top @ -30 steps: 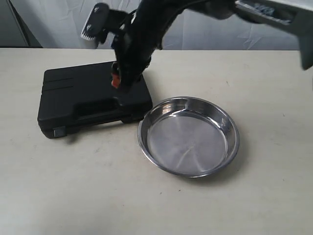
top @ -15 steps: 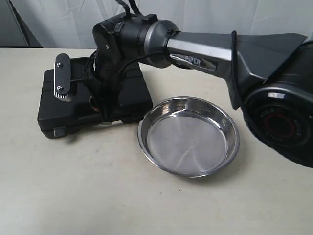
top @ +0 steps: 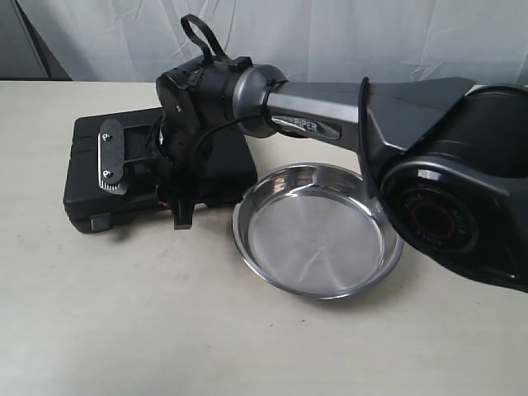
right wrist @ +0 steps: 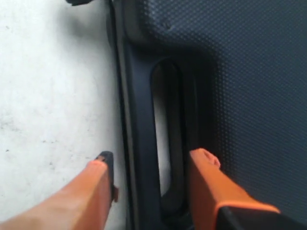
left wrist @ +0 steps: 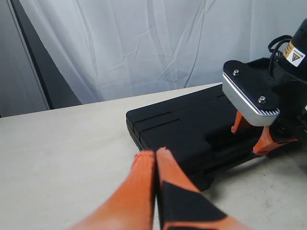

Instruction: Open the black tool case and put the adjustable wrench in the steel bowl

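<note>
1. Black tool case [top: 89, 169]: shut, lying flat on the table [top: 124, 313], its near corner just beside the steel bowl [top: 318, 239].
2. Right gripper [right wrist: 153, 158]: fingers spread wide, straddling the handle [right wrist: 136, 120] at the case's front edge. One fingertip [right wrist: 103, 163] is over the table, the other over the lid.
3. Left gripper [left wrist: 156, 154]: fingers pressed together with nothing between them, above the table near the case.
4. Steel bowl: upright, right of the case.

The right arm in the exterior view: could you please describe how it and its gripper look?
The right arm is black with a grey metal forearm tube lettered PIPER, a round joint cap ringed in red, and a black cable loop at the wrist. The right gripper has orange fingers with black pads.
</note>
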`<state>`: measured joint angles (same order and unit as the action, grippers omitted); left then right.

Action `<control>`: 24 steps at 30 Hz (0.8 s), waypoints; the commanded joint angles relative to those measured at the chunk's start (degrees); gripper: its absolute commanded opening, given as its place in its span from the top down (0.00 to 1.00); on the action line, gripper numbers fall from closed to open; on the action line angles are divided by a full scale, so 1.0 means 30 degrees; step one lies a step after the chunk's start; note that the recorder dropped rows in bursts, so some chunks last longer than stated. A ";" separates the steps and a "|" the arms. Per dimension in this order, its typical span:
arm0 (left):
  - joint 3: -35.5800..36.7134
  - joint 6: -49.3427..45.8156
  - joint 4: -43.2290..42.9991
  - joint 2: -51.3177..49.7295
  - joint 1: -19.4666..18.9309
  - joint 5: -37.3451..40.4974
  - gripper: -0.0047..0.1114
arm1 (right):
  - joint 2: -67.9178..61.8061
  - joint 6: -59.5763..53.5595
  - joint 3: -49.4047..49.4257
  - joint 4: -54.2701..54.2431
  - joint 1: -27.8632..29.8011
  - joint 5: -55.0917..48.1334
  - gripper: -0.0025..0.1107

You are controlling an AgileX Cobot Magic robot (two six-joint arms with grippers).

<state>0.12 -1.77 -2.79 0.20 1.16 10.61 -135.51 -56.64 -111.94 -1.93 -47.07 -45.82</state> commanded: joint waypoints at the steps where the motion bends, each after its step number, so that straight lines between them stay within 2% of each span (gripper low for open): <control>1: -0.0039 0.0018 0.0029 -0.0068 0.0020 -0.0118 0.96 | -0.0197 -0.0087 -0.0119 0.0038 0.0010 0.0344 0.57; 3: -0.0039 0.0018 0.0029 -0.0068 0.0020 -0.0118 0.96 | -0.0197 -0.0040 -0.0119 0.0003 0.0010 0.0463 0.61; 6: -0.0039 0.0018 0.0029 -0.0068 0.0020 -0.0118 0.96 | -0.0197 -0.0040 -0.0119 -0.0042 0.0010 0.0581 0.84; 9: -0.0039 0.0018 0.0029 -0.0068 0.0020 -0.0118 0.96 | -0.0238 -0.0040 -0.0119 -0.0087 0.0010 0.0581 0.98; 15: -0.0039 0.0018 0.0029 -0.0068 0.0020 -0.0118 0.96 | -0.0238 -0.0040 -0.0119 -0.0172 -0.0059 0.0610 0.98; 24: -0.0039 0.0018 0.0029 -0.0068 0.0020 -0.0118 0.96 | 0.0739 -0.0040 -0.0119 -0.2526 -0.0405 0.1918 0.98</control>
<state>0.12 -1.77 -2.79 0.20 1.16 10.61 -135.26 -57.09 -111.94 -7.41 -47.76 -42.99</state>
